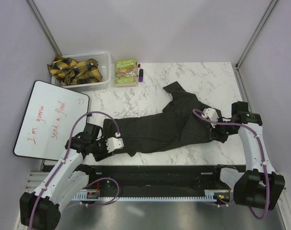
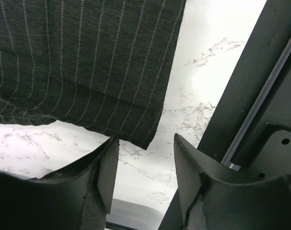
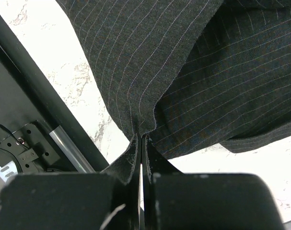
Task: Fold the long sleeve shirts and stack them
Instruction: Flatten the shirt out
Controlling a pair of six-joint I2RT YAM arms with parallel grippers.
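Matt pinstriped cloth shirt (image 1: 169, 125), glossy marble table (image 1: 203, 76)

Robotics lab booth: pale walls (image 1: 150, 28) and metal corner posts (image 1: 43, 26) box in a marble-look surface (image 1: 207, 76), with a left arm (image 1: 64, 170) and right arm (image 1: 254, 143) bolted at its near edge.

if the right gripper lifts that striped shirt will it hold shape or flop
Likely floppy: the shirt bunches into folds where the right gripper pinches it. Probably light: the cloth looks thin. Unheld parts would likely sag.
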